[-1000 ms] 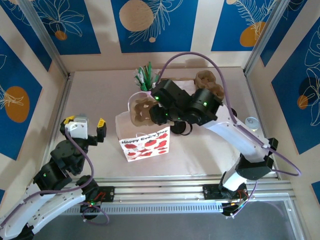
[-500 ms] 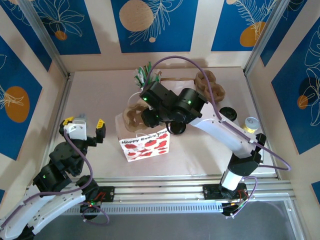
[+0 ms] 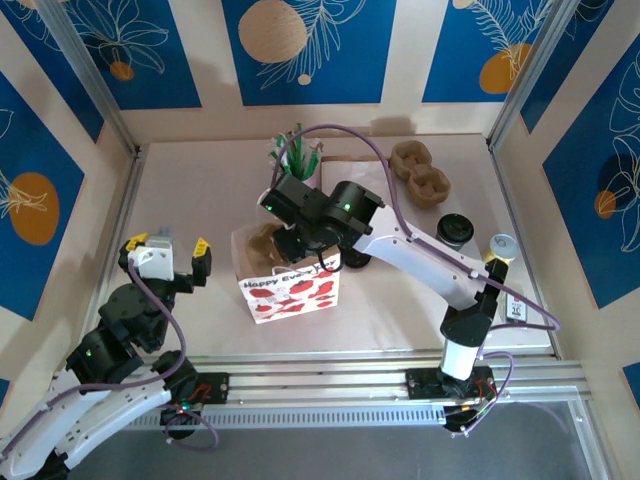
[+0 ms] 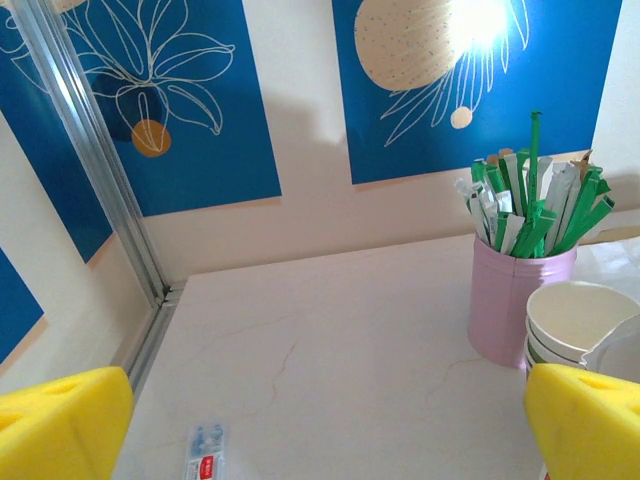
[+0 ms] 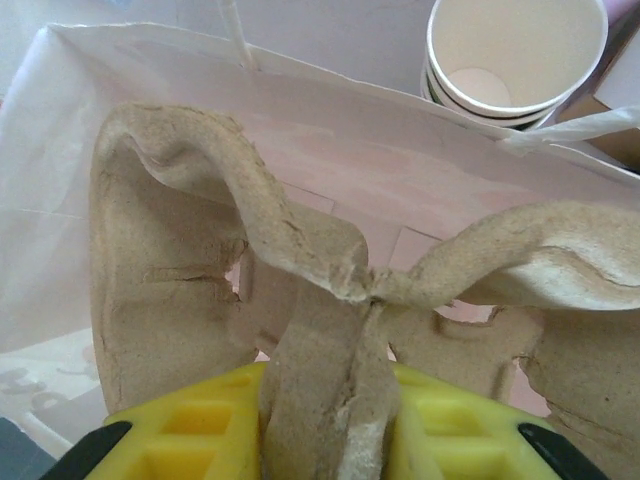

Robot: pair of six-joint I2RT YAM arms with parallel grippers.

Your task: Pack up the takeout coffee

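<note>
A white paper bag (image 3: 290, 290) printed with red strawberries stands open at the table's middle. My right gripper (image 3: 287, 232) hangs over its mouth, shut on the centre fold of a brown pulp cup carrier (image 3: 262, 245). In the right wrist view the carrier (image 5: 170, 290) sits down inside the bag (image 5: 60, 150), with the right gripper (image 5: 345, 425) pinching its middle ridge. A lidded coffee cup and a small yellow can stand to the right. At the near left my left gripper (image 3: 170, 246) is held open, nothing between its fingers (image 4: 60, 425).
A pink pot of green straws (image 3: 295, 155) stands behind the bag, with stacked white paper cups (image 5: 515, 50) beside it. More pulp carriers (image 3: 420, 172) lie at the back right. A small sachet (image 4: 203, 452) lies on the table ahead of the left gripper.
The right arm has swung left and down, lowering the pulp carrier into the bag. The cup and can on the right have come out from under it. The left arm has not moved.
</note>
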